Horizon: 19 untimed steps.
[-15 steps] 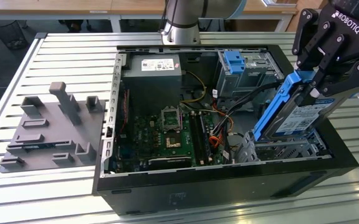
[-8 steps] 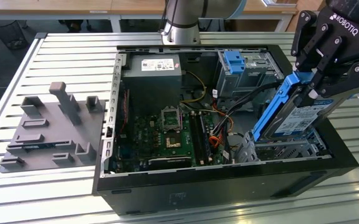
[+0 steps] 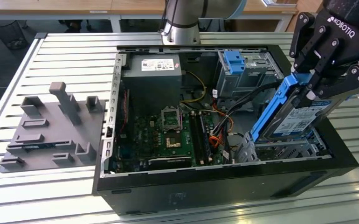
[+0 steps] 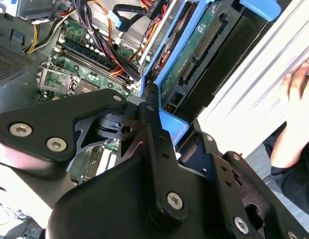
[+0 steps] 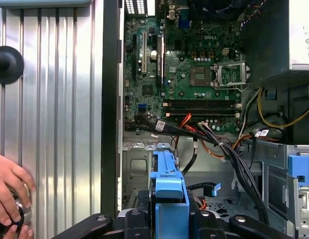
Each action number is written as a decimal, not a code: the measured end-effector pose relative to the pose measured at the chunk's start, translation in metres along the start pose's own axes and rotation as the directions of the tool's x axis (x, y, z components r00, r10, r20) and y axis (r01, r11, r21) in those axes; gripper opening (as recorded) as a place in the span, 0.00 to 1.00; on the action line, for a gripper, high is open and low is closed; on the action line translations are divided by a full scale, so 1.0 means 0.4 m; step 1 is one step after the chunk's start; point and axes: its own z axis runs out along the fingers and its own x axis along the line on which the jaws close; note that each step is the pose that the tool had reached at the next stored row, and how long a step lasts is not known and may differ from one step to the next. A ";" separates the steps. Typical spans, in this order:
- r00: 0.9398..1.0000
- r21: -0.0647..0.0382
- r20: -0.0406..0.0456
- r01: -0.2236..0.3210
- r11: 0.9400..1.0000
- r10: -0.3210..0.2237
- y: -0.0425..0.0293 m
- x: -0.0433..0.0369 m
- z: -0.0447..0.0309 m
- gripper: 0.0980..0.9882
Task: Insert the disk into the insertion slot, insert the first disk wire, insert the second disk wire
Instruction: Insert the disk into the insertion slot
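Observation:
The disk (image 3: 296, 117), silver-grey with a white label in a blue frame (image 3: 272, 111), stands steeply tilted at the open computer case's corner on the exterior view's right. My gripper (image 3: 311, 87) is shut on its upper end. Its lower end rests in or at the insertion slot (image 3: 286, 150), a low perforated grey metal cage. In the second wrist view the disk's green circuit board (image 4: 195, 46) faces the camera, with a black finger (image 4: 155, 130) on the frame. In the first wrist view the blue frame (image 5: 168, 191) rises over the slot (image 5: 139, 172). Loose black and orange wires (image 3: 222, 133) lie beside the slot.
A taller grey bay with a blue tab (image 3: 235, 63) stands behind the slot. The motherboard (image 3: 167, 135) and power supply (image 3: 151, 79) fill the rest of the case. A grey fixture plate (image 3: 49, 130) lies on the exterior view's left. A person's hand (image 5: 10, 196) rests outside the case.

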 end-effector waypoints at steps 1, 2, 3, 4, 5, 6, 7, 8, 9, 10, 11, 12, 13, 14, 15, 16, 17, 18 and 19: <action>1.000 0.000 0.000 0.000 1.000 0.000 0.000 0.000 0.001 0.30; 1.000 0.000 0.000 0.000 1.000 0.000 0.000 0.000 0.003 0.30; 1.000 0.000 0.001 0.000 1.000 0.000 0.000 0.000 0.005 0.30; 1.000 0.000 0.001 0.000 1.000 0.000 0.000 0.000 0.007 0.30; 1.000 0.000 0.001 0.000 1.000 0.000 0.000 0.000 0.009 0.30; 1.000 0.000 0.002 0.000 1.000 0.000 0.000 0.000 0.011 0.30; 1.000 0.000 0.002 0.000 1.000 0.000 0.000 0.000 0.013 0.30; 1.000 0.000 0.002 0.000 1.000 0.000 0.000 0.000 0.015 0.30; 1.000 0.000 0.002 0.000 1.000 0.000 0.000 0.000 0.018 0.30; 1.000 0.000 0.002 0.000 1.000 0.000 0.000 0.000 0.020 0.30; 1.000 0.000 0.003 0.000 1.000 0.000 -0.001 -0.001 0.022 0.30; 1.000 0.000 0.003 0.000 1.000 0.000 -0.001 0.000 0.024 0.30; 1.000 0.000 0.003 0.000 1.000 0.000 -0.001 0.000 0.026 0.30; 1.000 0.000 0.003 0.000 1.000 0.000 -0.001 0.000 0.028 0.30; 1.000 0.000 0.003 0.000 1.000 0.000 -0.001 -0.001 0.030 0.30; 1.000 0.000 0.003 0.000 1.000 0.000 -0.001 -0.001 0.033 0.30; 1.000 0.000 0.004 0.000 1.000 0.000 -0.001 -0.001 0.035 0.30; 1.000 0.000 0.004 0.000 1.000 0.000 -0.001 -0.001 0.037 0.30; 1.000 0.000 0.004 0.000 1.000 0.000 -0.001 -0.001 0.039 0.30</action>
